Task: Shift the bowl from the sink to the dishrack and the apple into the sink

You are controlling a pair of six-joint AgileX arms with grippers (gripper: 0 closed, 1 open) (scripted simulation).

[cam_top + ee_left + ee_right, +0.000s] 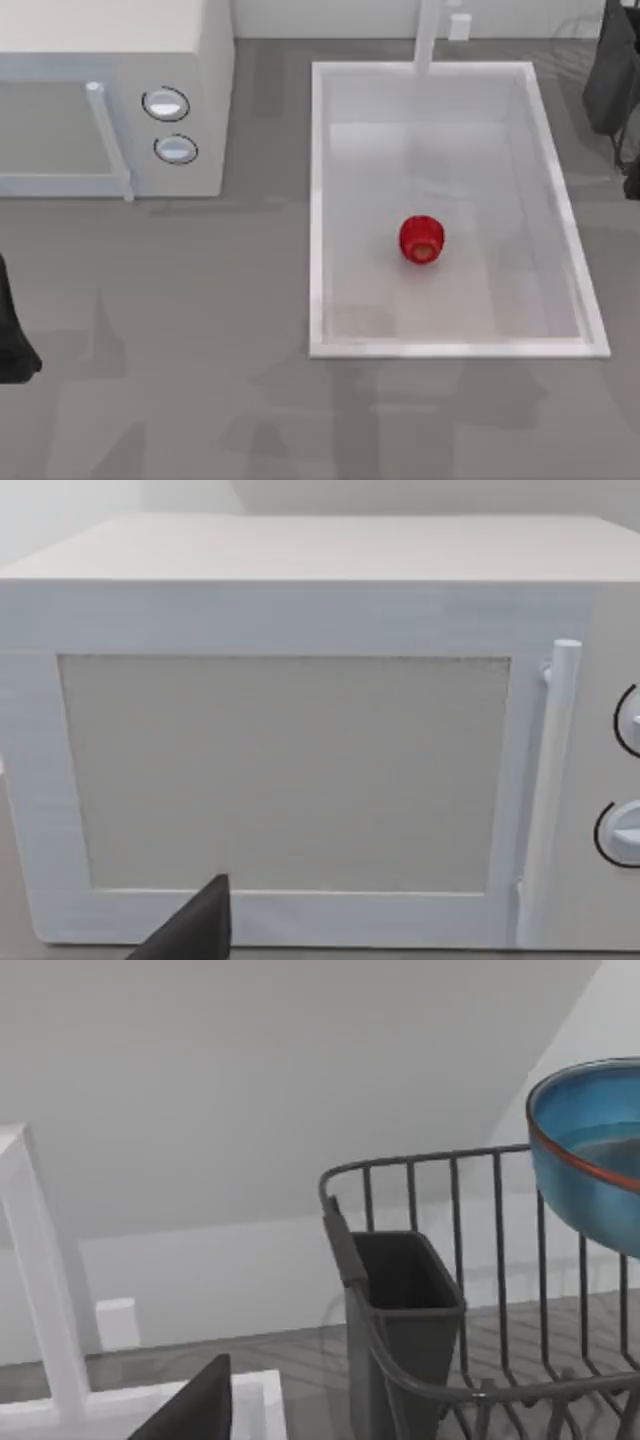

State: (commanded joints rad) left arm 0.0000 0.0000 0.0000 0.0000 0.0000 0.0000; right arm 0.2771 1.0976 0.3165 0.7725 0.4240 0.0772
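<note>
The apple (422, 239) lies on the floor of the sink (318, 200), a little left of the basin's middle and nearer its front rim than the back, its brownish dimple turned toward the front. It touches none of the sink's walls. The white faucet post (428, 35) rises from the back rim.

The bowl (590, 1155) is seen from the right wrist, blue with a thin dark-red rim, up over the wires of the dishrack (450, 1260); whether it rests on the rack or is carried I cannot tell. A dark cutlery cup (405, 1310) hangs at the rack's near corner, beside the bowl but apart from it.

The right arm (612, 80) stands at the far right edge of the worktop (200, 350), past the sink's back corner; how its gripper stands, I cannot tell.

The left arm (12, 335) sits parked at the left edge of the worktop, well apart from the sink, its wrist camera facing the door of the white microwave (120, 100); its gripper likewise I cannot tell
</note>
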